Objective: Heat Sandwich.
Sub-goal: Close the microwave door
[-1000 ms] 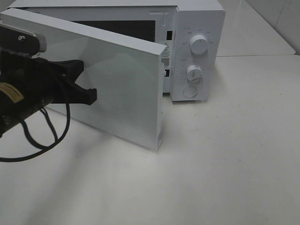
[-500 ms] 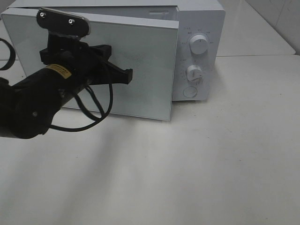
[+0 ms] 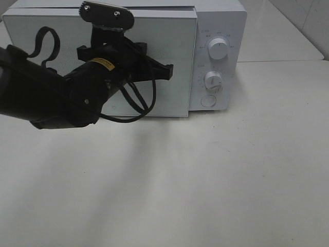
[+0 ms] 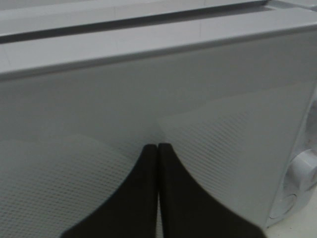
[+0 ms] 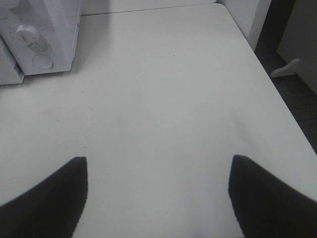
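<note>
left pincer (image 3: 165, 70) shut tight, holding nothing, tips against the microwave door (image 3: 172, 98), upper centre of the high view. door sits about flush with the microwave (image 3: 221, 15) body, thin dark line along its top edge. right pincer (image 5: 157, 173) wide, holding nothing, over the worktop (image 5: 158, 89). sandwich not visible in any view, can't tell where it is.

White microwave (image 3: 221, 15) with white knobs (image 3: 218, 50); its pale grey door (image 4: 223, 134) carries a fine dotted mesh. The counter (image 3: 231, 180) is off-white. The left gripper (image 4: 157, 148) and right gripper (image 5: 158, 161) are black; the black arm (image 3: 46, 98) bears a yellow label (image 3: 103, 63).
</note>
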{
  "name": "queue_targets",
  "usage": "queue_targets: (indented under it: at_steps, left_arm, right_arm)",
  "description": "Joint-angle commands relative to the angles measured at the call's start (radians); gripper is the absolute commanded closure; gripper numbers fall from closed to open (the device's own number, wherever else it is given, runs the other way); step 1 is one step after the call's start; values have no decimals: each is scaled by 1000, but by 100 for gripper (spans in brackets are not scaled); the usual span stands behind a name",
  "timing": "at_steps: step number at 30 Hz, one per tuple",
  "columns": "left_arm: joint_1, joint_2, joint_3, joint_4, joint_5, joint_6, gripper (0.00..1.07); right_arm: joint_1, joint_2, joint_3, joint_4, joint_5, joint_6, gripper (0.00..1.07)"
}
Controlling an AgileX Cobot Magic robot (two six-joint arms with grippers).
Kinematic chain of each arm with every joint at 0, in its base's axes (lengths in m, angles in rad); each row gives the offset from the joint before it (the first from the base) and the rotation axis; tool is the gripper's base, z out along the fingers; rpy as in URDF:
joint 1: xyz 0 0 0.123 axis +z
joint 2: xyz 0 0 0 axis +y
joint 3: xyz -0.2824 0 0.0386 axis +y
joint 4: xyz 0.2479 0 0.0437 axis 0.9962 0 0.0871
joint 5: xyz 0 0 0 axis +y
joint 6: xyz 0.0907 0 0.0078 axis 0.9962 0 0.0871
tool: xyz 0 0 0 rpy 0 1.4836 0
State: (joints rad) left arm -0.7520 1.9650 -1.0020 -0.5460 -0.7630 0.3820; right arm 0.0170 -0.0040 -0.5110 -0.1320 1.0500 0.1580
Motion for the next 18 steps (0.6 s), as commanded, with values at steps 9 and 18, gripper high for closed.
queue_targets:
  at_steps: [9,18]
  left_arm:
    - [12,70,-121,-58,13,36,107]
    - [44,92,-189,-74,43,53,107]
  right_arm:
    - [-6,-26,2,2,-9,0,32]
    - [-6,-26,2,2,-9,0,32]
